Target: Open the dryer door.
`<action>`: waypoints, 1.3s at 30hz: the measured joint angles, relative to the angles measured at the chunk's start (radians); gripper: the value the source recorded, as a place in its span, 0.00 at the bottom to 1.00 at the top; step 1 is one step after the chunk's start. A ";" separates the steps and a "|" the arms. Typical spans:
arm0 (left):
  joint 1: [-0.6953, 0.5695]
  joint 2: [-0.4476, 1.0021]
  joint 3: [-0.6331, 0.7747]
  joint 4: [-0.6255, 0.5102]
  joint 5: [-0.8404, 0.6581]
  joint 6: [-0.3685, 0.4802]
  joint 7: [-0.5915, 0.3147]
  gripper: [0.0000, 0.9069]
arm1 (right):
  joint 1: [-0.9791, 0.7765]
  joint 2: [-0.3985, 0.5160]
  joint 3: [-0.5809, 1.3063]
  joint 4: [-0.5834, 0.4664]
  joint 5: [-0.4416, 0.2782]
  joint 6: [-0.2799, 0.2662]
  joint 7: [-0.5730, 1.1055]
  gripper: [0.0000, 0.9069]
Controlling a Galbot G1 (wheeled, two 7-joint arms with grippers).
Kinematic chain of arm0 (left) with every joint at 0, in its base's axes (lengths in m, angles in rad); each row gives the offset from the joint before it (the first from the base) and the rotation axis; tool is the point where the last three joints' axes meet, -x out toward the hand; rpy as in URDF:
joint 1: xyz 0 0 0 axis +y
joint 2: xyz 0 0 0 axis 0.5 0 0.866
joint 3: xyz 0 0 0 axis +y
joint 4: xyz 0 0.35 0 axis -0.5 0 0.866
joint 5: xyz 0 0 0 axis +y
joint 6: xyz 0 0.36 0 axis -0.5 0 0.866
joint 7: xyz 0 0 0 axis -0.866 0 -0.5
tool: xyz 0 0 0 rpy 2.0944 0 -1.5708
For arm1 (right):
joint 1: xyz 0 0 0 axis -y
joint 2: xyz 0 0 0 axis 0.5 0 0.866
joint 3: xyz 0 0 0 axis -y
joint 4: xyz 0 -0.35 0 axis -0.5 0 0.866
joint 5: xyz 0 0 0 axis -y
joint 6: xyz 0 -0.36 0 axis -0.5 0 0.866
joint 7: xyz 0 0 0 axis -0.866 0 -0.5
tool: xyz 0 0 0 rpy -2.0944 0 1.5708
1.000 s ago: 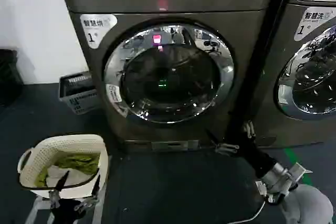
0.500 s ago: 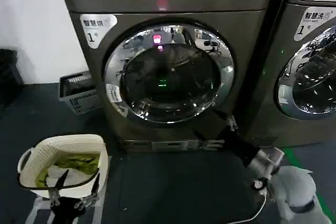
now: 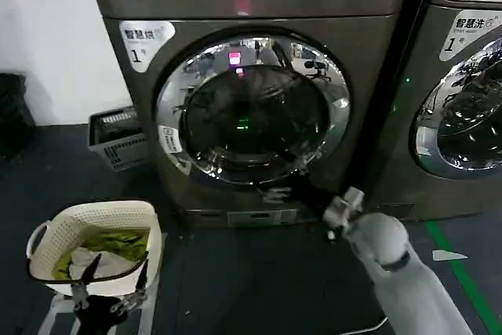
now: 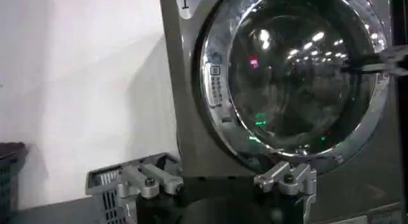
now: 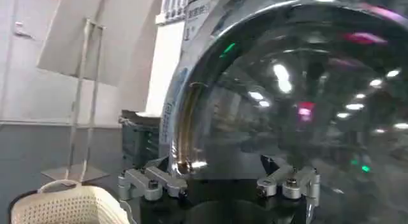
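While low — right gripper (image 3: 286,191) (extended) by dryer door (image 3: 252,109)

Laundry room: two front-loading machines (image 3: 259,92)

Left gripper (image 4: 217,180) with its fingers spread wide apart, holding nothing, low before the bronze-grey machine. The dryer door (image 4: 296,72) is closed, its chrome ring around dark glass. A grey basket (image 4: 105,180) stands on the floor against the white wall (image 4: 76,85), left of the machine.
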 joint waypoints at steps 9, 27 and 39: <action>0.004 -0.009 0.004 -0.012 0.013 -0.001 -0.004 1.00 | 0.154 0.050 -0.127 -0.122 0.004 0.022 -0.008 1.00; 0.002 -0.011 0.011 -0.008 0.017 -0.004 -0.003 1.00 | 0.282 0.174 -0.236 -0.301 -0.005 0.029 -0.034 1.00; -0.001 -0.014 0.022 -0.008 0.017 -0.003 -0.006 1.00 | 0.334 0.209 -0.259 -0.392 0.007 0.031 -0.044 1.00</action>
